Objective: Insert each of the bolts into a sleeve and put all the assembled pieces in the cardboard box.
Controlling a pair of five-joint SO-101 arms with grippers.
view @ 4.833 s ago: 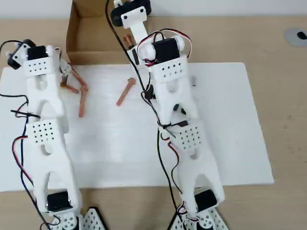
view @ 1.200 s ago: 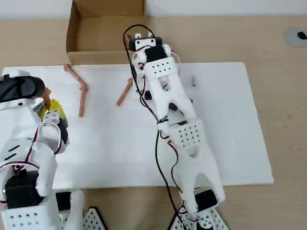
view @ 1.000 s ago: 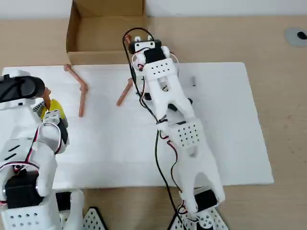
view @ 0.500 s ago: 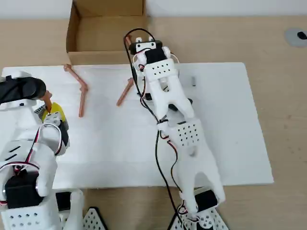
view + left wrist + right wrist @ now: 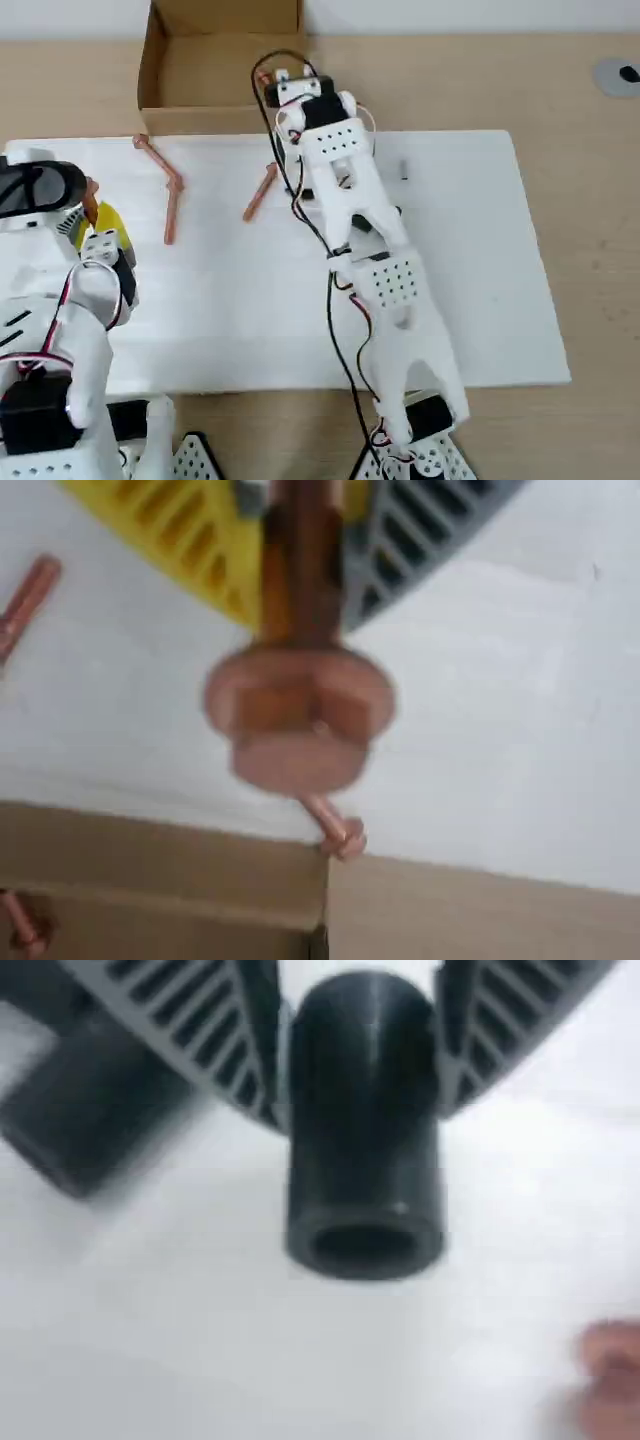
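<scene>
My left gripper [image 5: 300,540] is shut on a copper bolt [image 5: 298,715], its hex head pointing away from the fingers. In the high view this gripper [image 5: 92,212] hangs over the white mat's left edge. My right gripper [image 5: 365,1050] is shut on a black sleeve [image 5: 365,1160], its open end facing out, just above the mat. A second black sleeve [image 5: 60,1130] lies close beside it. The right arm [image 5: 335,160] stretches over the mat's middle toward the cardboard box [image 5: 150,70]. Three loose bolts [image 5: 260,192] [image 5: 172,215] [image 5: 155,160] lie on the mat.
The white mat [image 5: 480,250] covers part of the wooden table. The box's front wall [image 5: 200,880] borders the mat's far edge, and a bolt [image 5: 20,925] lies inside. A small dark piece [image 5: 403,170] rests right of the right arm.
The left arm pulled back from the loose bolts with one bolt in its grip and has lifted a little. The right arm came back from the box and edged toward it again.
</scene>
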